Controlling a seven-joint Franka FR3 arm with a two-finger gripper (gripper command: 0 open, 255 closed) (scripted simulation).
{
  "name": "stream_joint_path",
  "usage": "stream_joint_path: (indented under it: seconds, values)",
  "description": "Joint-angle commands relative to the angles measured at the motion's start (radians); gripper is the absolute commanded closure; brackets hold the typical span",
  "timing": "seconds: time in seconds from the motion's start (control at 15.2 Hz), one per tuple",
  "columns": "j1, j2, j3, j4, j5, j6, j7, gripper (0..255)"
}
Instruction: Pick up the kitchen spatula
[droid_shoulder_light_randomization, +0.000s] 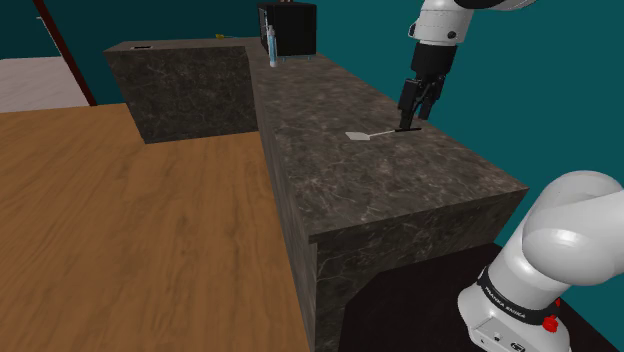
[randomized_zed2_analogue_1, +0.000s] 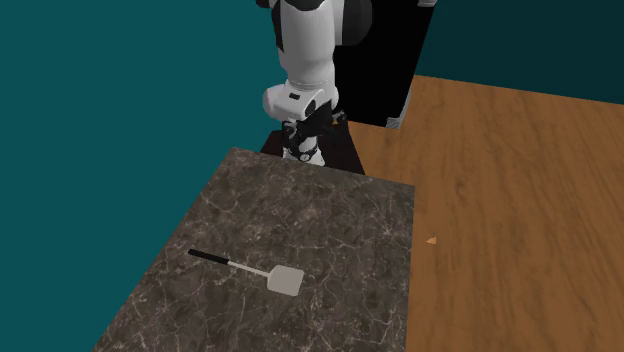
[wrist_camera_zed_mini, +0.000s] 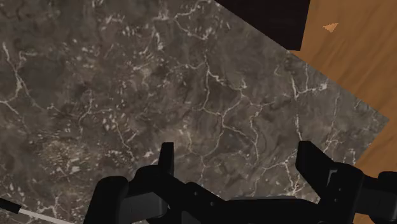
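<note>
Spatula (droid_shoulder_light_randomization: 383, 132): flat on marbled counter (droid_shoulder_light_randomization: 400, 190), blade at nine o'clock from its handle, shoulder view. Gripper (droid_shoulder_light_randomization: 411, 120): fingers wide apart, empty, over bare counter beside the spatula. Step, I judge: approach. Next I centre, descend, close.

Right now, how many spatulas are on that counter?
1. The spatula lies flat on the dark marbled counter, its black handle end off to one side of the open gripper. No other shows on it.
</note>
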Motion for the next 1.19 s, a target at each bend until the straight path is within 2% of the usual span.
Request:
stream_joint_path:
  seconds: [0.0, 0.33, 0.66, 0.92, 1.12]
  values:
    - [0.000, 0.000, 0.000, 0.000, 0.000, 0.000, 0.000, 0]
    - [0.018, 0.083, -0.128, 0.002, -0.104, 0.070, -0.283, 0]
    - [0.046, 0.217, -0.249, 0.051, -0.179, 0.157, -0.559, 0]
    - [0.078, 0.352, -0.336, 0.121, -0.205, 0.228, -0.779, 0]
    - [0.105, 0.467, -0.394, 0.190, -0.199, 0.280, -0.946, 0]
